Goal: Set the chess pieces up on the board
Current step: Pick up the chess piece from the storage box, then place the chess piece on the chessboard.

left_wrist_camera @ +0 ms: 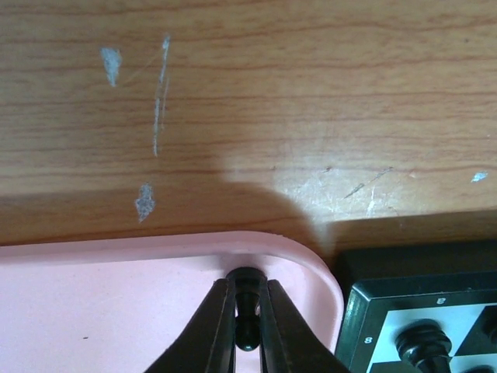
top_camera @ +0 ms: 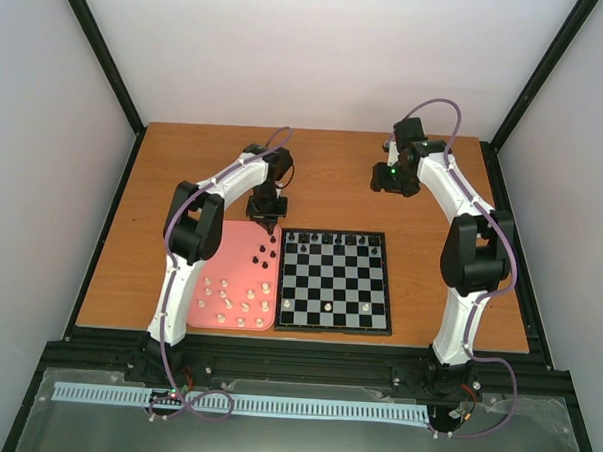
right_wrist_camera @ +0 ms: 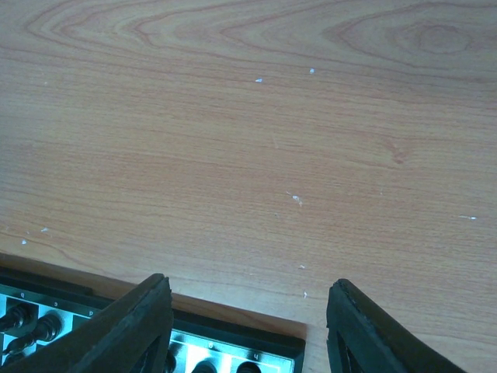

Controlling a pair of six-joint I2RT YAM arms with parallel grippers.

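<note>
The chequered board (top_camera: 334, 282) lies at the table's front centre, with several black pieces (top_camera: 326, 240) on its far row and three cream-white ones (top_camera: 327, 306) near its front. My left gripper (top_camera: 267, 222) is at the far right corner of the pink tray (top_camera: 212, 267). In the left wrist view it (left_wrist_camera: 247, 311) is shut on a black pawn (left_wrist_camera: 247, 318) just above the tray floor. My right gripper (top_camera: 384, 180) is open and empty, raised above the bare table behind the board; its fingers (right_wrist_camera: 136, 326) frame the board's far edge (right_wrist_camera: 233, 351).
The pink tray (left_wrist_camera: 101, 311) holds several cream-white pieces (top_camera: 240, 301) and a few black ones (top_camera: 265, 254) near its right edge. The board's corner (left_wrist_camera: 404, 311) lies just right of the tray. Black frame rails border the table.
</note>
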